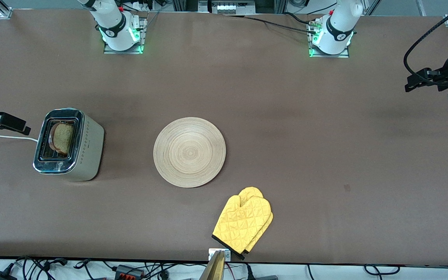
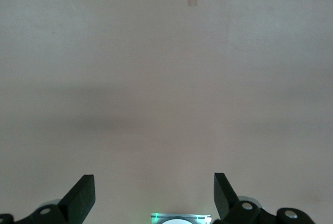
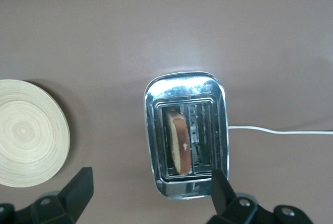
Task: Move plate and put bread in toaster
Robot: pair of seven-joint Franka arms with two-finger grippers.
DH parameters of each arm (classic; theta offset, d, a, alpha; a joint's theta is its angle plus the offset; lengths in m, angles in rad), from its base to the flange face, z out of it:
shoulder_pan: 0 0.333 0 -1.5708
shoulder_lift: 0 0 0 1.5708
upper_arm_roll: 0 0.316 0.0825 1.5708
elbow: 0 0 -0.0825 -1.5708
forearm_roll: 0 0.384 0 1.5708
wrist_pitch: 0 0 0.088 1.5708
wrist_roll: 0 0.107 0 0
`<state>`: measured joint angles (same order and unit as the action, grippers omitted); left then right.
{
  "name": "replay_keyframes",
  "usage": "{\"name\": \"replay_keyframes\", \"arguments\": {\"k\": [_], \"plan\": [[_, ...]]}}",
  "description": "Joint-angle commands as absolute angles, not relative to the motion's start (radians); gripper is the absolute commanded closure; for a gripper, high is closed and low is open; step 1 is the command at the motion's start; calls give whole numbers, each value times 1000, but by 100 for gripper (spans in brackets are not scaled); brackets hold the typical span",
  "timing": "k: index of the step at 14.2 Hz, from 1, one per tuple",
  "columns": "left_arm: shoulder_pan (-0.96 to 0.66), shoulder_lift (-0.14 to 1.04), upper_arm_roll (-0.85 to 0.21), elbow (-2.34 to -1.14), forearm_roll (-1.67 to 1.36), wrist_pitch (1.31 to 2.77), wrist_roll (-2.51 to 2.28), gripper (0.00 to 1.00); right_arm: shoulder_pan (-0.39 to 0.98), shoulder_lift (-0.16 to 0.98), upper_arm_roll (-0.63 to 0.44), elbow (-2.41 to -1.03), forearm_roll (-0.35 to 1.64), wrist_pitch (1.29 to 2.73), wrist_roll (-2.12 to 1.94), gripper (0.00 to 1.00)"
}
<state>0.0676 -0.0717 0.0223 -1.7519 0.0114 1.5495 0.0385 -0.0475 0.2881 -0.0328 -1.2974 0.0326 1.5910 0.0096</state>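
Note:
The toaster (image 1: 88, 149) stands toward the right arm's end of the table, chrome top up. The bread (image 1: 63, 138) stands on edge in the slot on the plate's side, its brown crust showing (image 3: 178, 143). The round wooden plate (image 1: 189, 152) lies flat at mid-table beside the toaster, with nothing on it. My right gripper (image 3: 151, 188) hangs open and high over the toaster (image 3: 184, 190), holding nothing; the plate's edge (image 3: 28, 133) shows to one side. My left gripper (image 2: 154, 190) is open too, high over bare tabletop at the left arm's end.
A yellow quilted oven mitt (image 1: 243, 223) lies near the table edge closest to the front camera, nearer than the plate. The toaster's white cord (image 1: 6, 137) runs off the right arm's end of the table. Brown tabletop (image 1: 325, 136) spreads toward the left arm's end.

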Motion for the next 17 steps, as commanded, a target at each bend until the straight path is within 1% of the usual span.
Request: {"name": "replay_keyframes", "arguments": {"k": [1, 2, 4, 7, 8, 13, 15, 17], "plan": [[71, -112, 15, -1793, 9, 1554, 12, 0, -69, 253, -8, -1331, 35, 1595, -25, 0], [71, -115, 15, -1796, 9, 1554, 12, 0, -69, 229, -11, -1362, 35, 1597, -25, 0], [71, -114, 15, -1796, 9, 1552, 14, 0, -66, 140, -11, -1486, 32, 1632, -25, 0], [67, -112, 15, -1793, 9, 1549, 15, 0, -66, 0, -8, -1707, 25, 1744, -25, 0], [67, -110, 15, -1790, 9, 1549, 15, 0, -67, -32, -8, -1753, 23, 1764, -28, 0], [63, -107, 15, -1787, 9, 1549, 15, 0, -69, -43, -8, -1733, 25, 1733, -61, 0], [63, -107, 15, -1786, 9, 1548, 15, 0, -69, -48, -8, -1721, 32, 1677, -54, 0], [63, -106, 15, -1784, 9, 1548, 15, 0, -67, -46, -6, -1706, 31, 1660, -46, 0]]}}
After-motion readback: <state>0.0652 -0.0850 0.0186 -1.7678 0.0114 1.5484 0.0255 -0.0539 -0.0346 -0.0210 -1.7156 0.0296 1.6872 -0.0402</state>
